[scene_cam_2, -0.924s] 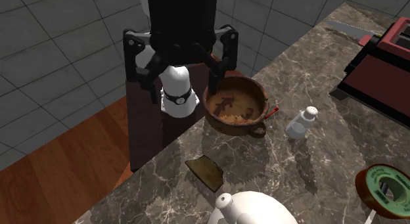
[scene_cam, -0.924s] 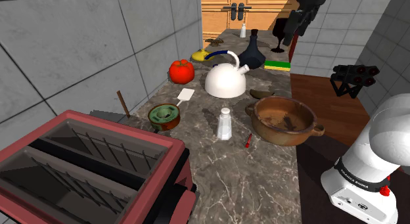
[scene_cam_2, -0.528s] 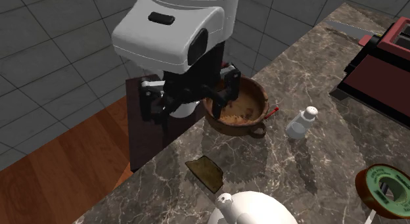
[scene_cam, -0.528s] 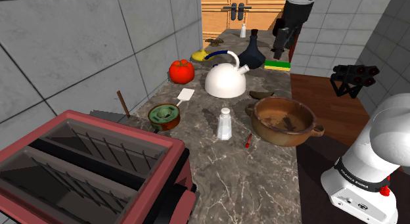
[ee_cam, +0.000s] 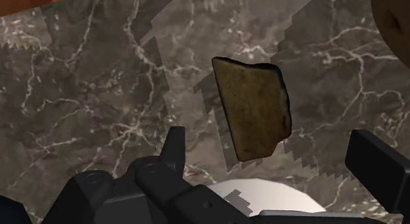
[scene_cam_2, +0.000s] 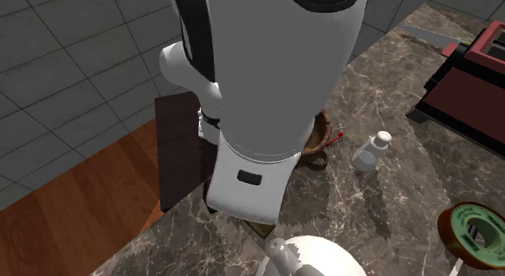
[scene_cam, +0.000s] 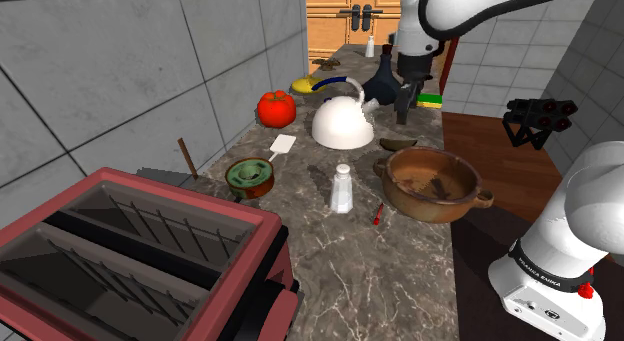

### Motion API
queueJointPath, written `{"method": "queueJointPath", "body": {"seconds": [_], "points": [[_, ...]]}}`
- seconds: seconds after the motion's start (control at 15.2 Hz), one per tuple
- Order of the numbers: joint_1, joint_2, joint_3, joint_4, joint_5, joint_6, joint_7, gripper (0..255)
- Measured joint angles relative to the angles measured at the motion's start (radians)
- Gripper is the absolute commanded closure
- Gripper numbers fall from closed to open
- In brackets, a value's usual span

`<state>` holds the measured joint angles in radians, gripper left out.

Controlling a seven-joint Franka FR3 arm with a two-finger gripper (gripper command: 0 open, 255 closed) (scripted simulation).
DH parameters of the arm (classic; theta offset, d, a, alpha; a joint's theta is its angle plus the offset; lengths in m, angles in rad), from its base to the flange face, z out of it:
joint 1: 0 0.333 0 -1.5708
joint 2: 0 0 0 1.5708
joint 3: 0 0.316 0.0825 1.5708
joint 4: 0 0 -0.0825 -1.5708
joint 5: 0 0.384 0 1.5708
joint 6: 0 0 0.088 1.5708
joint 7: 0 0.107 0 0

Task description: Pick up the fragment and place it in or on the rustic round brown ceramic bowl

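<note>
The fragment [ee_cam: 253,108] is a flat brown shard with dark edges, lying on the marble counter [ee_cam: 98,91]. In the shoulder view the fragment [scene_cam: 398,144] lies between the white kettle [scene_cam: 343,124] and the round brown bowl [scene_cam: 432,182]. My gripper [scene_cam: 403,107] hangs above it, pointing down. In the wrist view the gripper [ee_cam: 276,160] is open, its black fingers [ee_cam: 174,147] stand wide apart, and the shard lies beyond them untouched. My white arm [scene_cam_2: 267,96] hides most of the bowl [scene_cam_2: 324,137] in the second exterior view.
Near the fragment stand a dark vase [scene_cam: 384,84] and a green and yellow sponge [scene_cam: 425,99]. A salt shaker [scene_cam: 342,189], a small red item [scene_cam: 377,212], a green-topped roll [scene_cam: 250,175], a tomato [scene_cam: 276,108] and a red toaster [scene_cam: 130,259] share the counter.
The arm has swung down and toward the shoulder view's left, from high above the sponge to just over the fragment. In the second exterior view it now covers the fragment and bowl.
</note>
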<state>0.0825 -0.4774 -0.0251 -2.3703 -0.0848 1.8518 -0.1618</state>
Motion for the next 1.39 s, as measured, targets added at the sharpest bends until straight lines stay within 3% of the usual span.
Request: {"method": "queueJointPath", "body": {"seconds": [0.33,0.79,1.19,1.25,1.39], "points": [[0.021,0.115,-0.006,-0.026,0.010,0.066,-0.057,0],[0.019,0.148,-0.012,-0.096,0.006,0.164,-0.062,0],[0.018,0.149,-0.013,-0.104,0.005,0.173,-0.063,0],[0.018,0.149,-0.013,-0.104,0.005,0.173,-0.063,255],[0.018,0.148,-0.013,-0.103,0.005,0.173,-0.063,255]]}}
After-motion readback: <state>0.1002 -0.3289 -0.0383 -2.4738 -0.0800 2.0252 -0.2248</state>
